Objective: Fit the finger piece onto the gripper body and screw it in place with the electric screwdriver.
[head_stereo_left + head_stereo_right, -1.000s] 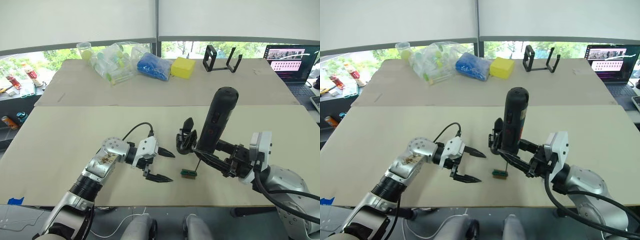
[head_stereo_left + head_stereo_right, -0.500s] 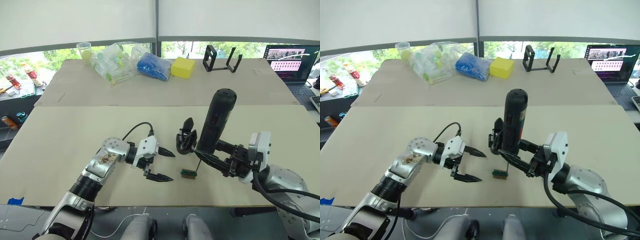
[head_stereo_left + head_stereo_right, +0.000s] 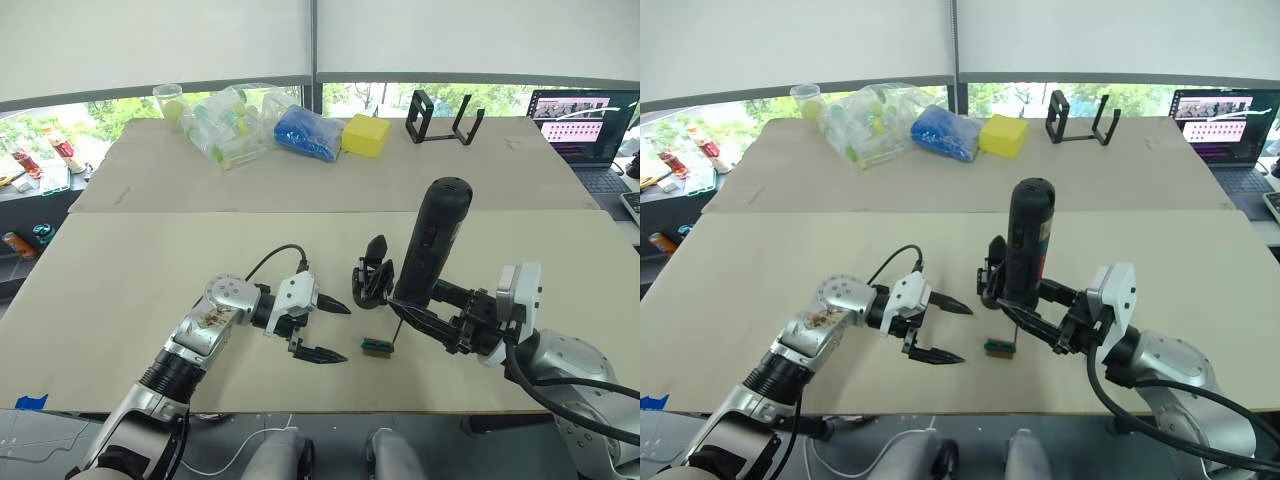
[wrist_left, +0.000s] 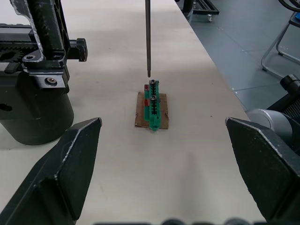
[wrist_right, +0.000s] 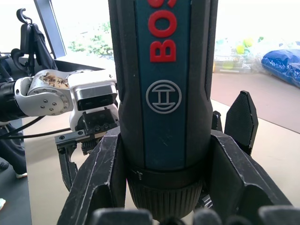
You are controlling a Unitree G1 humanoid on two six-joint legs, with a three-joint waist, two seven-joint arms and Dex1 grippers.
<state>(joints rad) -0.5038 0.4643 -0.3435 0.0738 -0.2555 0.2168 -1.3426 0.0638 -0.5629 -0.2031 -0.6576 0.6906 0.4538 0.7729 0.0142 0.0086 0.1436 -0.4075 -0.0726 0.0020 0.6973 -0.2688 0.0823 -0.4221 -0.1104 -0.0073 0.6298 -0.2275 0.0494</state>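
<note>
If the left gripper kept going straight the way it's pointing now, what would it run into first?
Most likely the small green-and-black block, which sits on the table dead ahead between the open fingers of the left gripper, right under the bit of the electric screwdriver. The gripper body stands off to one side, though depth is hard to judge.

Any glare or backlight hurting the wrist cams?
Right wrist view: bright window behind the electric screwdriver washes out the background, but its red lettering reads fine. Left wrist view: even light, no glare, bit tip clear above the green block.
</note>
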